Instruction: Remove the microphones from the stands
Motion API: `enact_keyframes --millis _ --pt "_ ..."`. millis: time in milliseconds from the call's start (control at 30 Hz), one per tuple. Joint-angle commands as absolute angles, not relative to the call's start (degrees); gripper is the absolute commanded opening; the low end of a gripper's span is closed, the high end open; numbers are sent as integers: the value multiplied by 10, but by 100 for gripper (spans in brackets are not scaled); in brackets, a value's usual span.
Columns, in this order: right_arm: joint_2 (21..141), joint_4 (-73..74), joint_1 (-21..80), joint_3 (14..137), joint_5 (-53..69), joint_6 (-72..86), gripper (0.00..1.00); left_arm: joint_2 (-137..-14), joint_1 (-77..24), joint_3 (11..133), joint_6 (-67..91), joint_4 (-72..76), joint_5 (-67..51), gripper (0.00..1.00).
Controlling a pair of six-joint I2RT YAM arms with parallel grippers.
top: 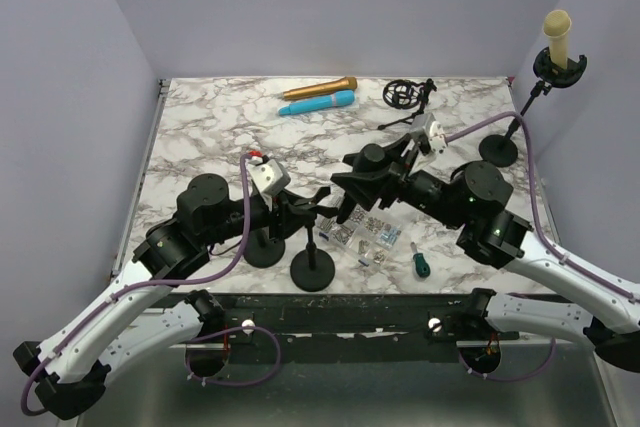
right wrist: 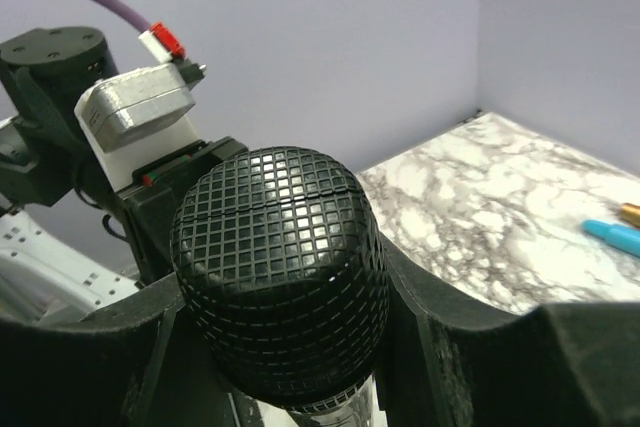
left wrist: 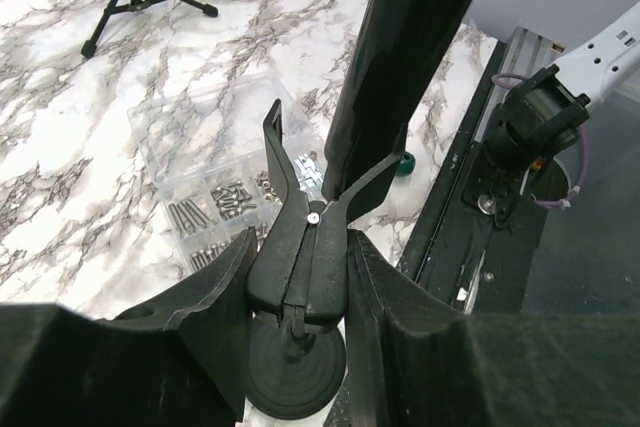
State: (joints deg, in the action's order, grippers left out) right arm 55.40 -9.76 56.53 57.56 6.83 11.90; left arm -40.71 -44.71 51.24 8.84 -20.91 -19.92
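A: Start wide. How do things lie on the table (top: pixel 200 137)?

B: Both arms meet over its near middle. The left fingers (left wrist: pixel 205 297) are closed on the clip at the head of the stand (top: pixel 312 271), one on each side, bracing it. The right fingers (right wrist: pixel 440 347) are clamped on the grille of the microphone (right wrist: pixel 280 267).

A: So the microphone is not out yet?

B: It is. In the left wrist view its black body is clear of the clip. I judge this to be just after the pull: the grip is taken, the extraction done.

A: What does the next move call for?

B: Carry the microphone away from the stand. The grille is round, so it may slip.

A: Anything close by?

B: A clear parts box (top: pixel 365 234) of screws just beside the stand, and a green-handled screwdriver (top: pixel 420 264) near that.

A: Any lettering?

B: None I can read. There is no brand on the microphone or stand, and the small red tag (right wrist: pixel 160 42) by the cable shows no writing I can make out.
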Motion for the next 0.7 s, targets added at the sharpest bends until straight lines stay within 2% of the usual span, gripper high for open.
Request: enact_keyframes --millis 0,67,133,300,333,367,400,667 --pt "514 -85 568 556 -34 93 5 -406 -446 513 83 -239 -208 21" --pt "497 -80 567 546 -55 89 5 -406 -446 514 89 -242 -208 38" --pt "483 -79 567 536 -65 87 5 -405 -446 517 100 -245 -204 49" --pt "473 -69 567 531 -79 79 5 -402 -446 521 123 -251 -207 62" --pt "474 -69 567 532 -79 78 5 -401 -446 522 126 -253 -207 67" --pt "475 -69 567 531 -80 77 5 -400 -447 524 128 -255 -205 87" --pt "477 -67 567 532 -81 76 5 -399 -447 526 131 -258 -202 98" --pt "489 -63 567 529 -116 82 5 -399 -446 568 140 -288 -197 99"
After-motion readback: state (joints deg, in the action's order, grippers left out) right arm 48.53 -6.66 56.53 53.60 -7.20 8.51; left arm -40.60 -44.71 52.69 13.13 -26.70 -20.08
